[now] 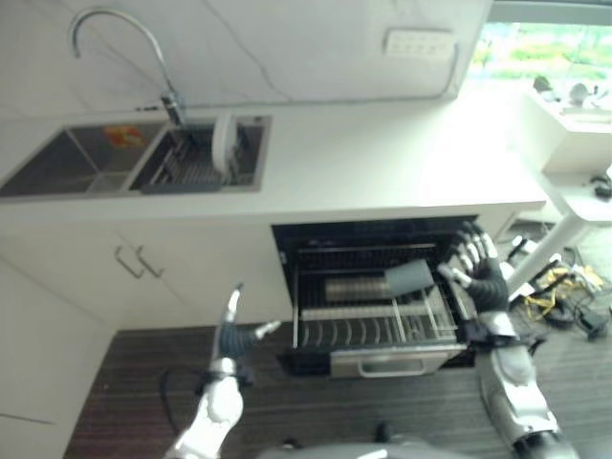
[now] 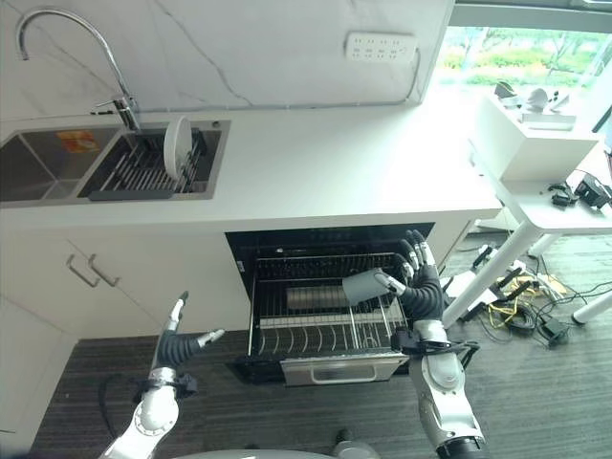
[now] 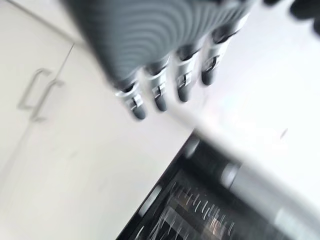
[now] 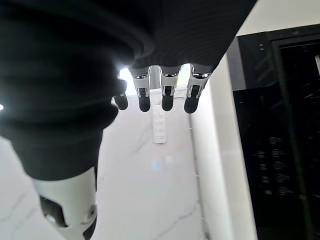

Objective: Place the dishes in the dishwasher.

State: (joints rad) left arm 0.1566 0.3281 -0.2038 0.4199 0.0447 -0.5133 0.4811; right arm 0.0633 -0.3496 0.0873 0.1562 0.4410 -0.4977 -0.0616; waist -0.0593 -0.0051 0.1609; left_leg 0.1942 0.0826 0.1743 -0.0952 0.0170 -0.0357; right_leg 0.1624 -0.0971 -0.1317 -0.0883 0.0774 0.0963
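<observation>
The dishwasher under the counter stands open with its wire rack pulled out. A grey cup lies tilted over the rack's right part. My right hand is right beside the cup, fingers straight and pointing up, and its thumb tip is just short of the cup's rim. In the right wrist view its fingers are straight and hold nothing. A white plate stands on edge in the drying rack in the sink. My left hand is open, low in front of the cabinets left of the dishwasher.
A tall curved faucet rises behind the double sink. Cabinet doors with two handles are left of the dishwasher. At the right stand a white table and cables on the dark floor.
</observation>
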